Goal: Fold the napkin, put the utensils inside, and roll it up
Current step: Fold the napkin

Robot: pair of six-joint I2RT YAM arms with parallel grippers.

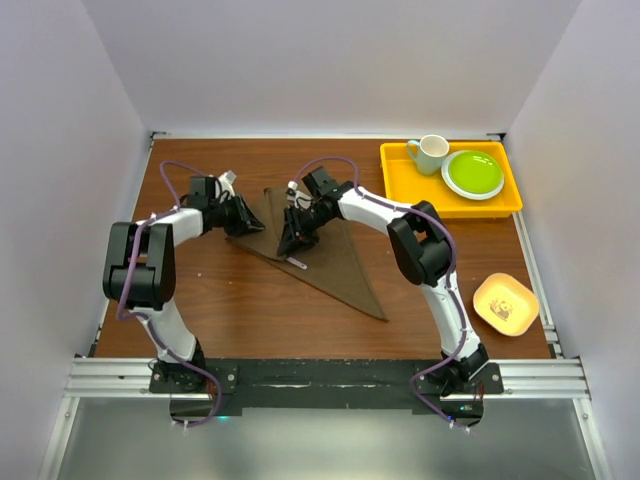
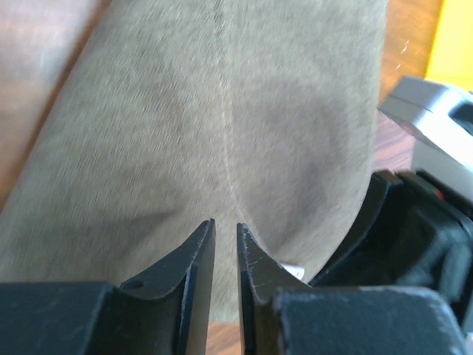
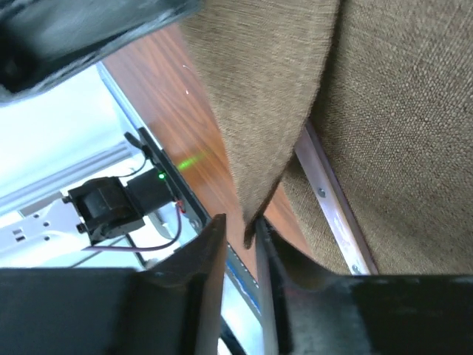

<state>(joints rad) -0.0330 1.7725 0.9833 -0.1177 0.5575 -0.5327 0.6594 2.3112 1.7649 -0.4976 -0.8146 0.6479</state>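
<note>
The dark brown napkin [image 1: 335, 260] lies folded into a long triangle on the wooden table. The knife is mostly hidden under its fold: a pale end [image 1: 300, 263] sticks out at the near edge, and a silver riveted strip [image 3: 332, 200] runs between the cloth layers. My right gripper [image 1: 293, 243] hovers over that edge. Its jaws [image 3: 240, 220] stand apart, with a lifted napkin corner [image 3: 259, 207] hanging loose against the right finger. My left gripper [image 1: 240, 215] is at the napkin's left corner. Its fingers [image 2: 225, 222] are a narrow gap apart above the cloth [image 2: 222, 111], gripping nothing.
A yellow tray [image 1: 400, 185] at the back right holds a pale mug [image 1: 431, 153] and a green plate [image 1: 473, 173]. A small yellow dish [image 1: 505, 303] sits near the right edge. The right arm's black body [image 2: 414, 237] is close beside the left gripper.
</note>
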